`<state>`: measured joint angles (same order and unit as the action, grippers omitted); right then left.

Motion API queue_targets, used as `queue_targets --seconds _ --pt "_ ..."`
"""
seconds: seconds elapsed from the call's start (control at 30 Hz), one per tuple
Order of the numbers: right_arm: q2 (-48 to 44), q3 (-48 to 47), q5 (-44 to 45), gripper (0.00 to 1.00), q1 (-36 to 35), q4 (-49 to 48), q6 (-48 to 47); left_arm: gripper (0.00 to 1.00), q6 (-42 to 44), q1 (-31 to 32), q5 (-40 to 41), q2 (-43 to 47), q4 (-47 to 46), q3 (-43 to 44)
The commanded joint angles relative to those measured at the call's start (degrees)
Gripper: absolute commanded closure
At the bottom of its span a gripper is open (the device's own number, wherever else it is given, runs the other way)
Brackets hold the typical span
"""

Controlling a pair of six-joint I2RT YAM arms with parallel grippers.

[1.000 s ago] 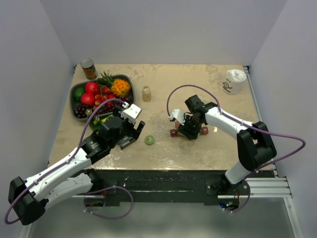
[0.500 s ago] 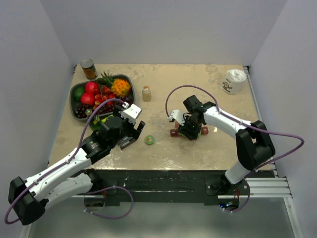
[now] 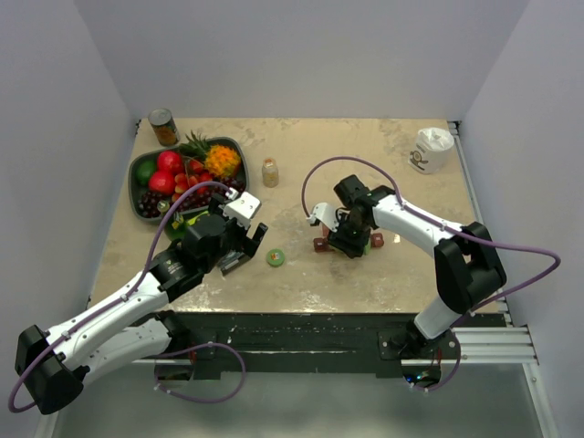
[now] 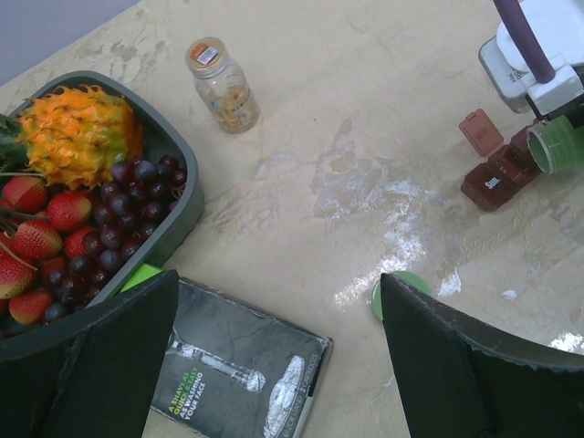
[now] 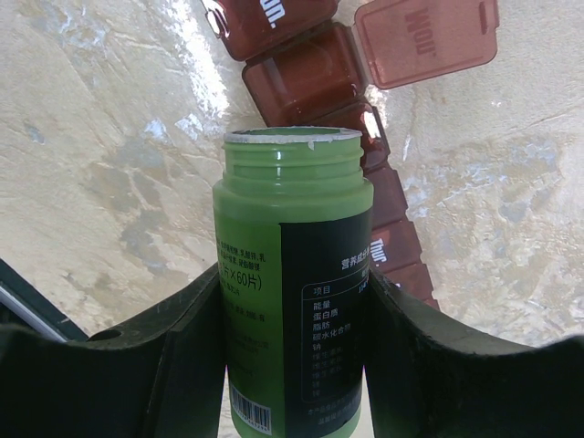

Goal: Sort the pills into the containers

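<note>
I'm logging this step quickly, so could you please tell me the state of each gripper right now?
Left gripper: open, empty.
Right gripper: shut on the uncapped green cylindrical plastic bottle.

Left arm (image 3: pixel 119 306): stretched from the near-left base up and rightward, wrist angled down.
Left pincer (image 4: pixel 278 283): jaws spread wide, nothing between them.
Right arm (image 3: pixel 429 224): elbow bent at the right, forearm reaching left.
Right pincer (image 5: pixel 294 283): pointing down, fingers (image 5: pixel 182 365) clamped either side of a green bottle (image 5: pixel 292 182).
</note>
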<state>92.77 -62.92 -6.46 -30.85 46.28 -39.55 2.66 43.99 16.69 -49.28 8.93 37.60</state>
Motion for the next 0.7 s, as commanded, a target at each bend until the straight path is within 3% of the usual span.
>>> queue_targets --seconds 0.0,0.67 --pt "0.7 -3.1 1.5 1.00 -0.6 1.1 1.0 0.04 0.9 -0.2 -0.4 0.1 -0.8 0.5" --pt "2.9 -5.0 3.0 1.00 -1.7 2.8 1.5 0.04 1.0 -0.2 -1.0 -0.2 -0.6 0.5"
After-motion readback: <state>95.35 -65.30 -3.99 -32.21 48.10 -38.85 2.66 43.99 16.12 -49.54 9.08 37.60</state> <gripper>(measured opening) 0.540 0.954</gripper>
